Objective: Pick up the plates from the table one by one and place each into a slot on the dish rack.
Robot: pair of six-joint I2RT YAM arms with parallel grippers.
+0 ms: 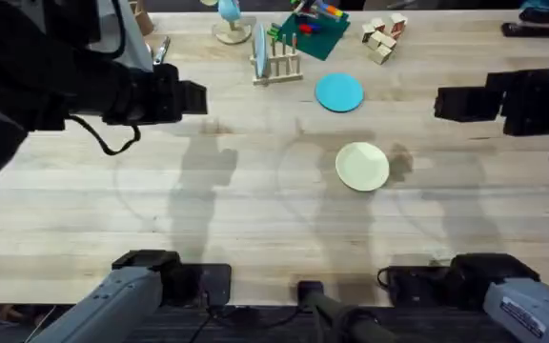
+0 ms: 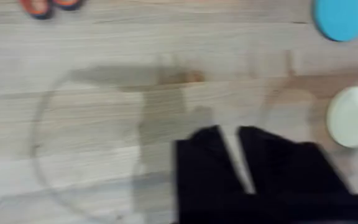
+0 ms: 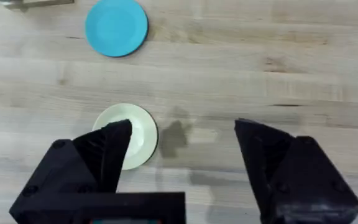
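The right hand (image 3: 182, 155) is held spread above the bench (image 3: 278, 37), the cream plate (image 3: 135, 140) on the table, well below and away from the fingers; the left hand (image 2: 238, 155) is nearly pressed together.

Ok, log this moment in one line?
cream plate: on table | blue plate: on table, near dish rack | left gripper: nearly shut, empty | right gripper: open, empty

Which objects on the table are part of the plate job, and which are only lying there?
Part of the job:
cream plate
blue plate
dish rack, one pale plate already in it

Only lying there:
green tray of coloured blocks
wooden blocks
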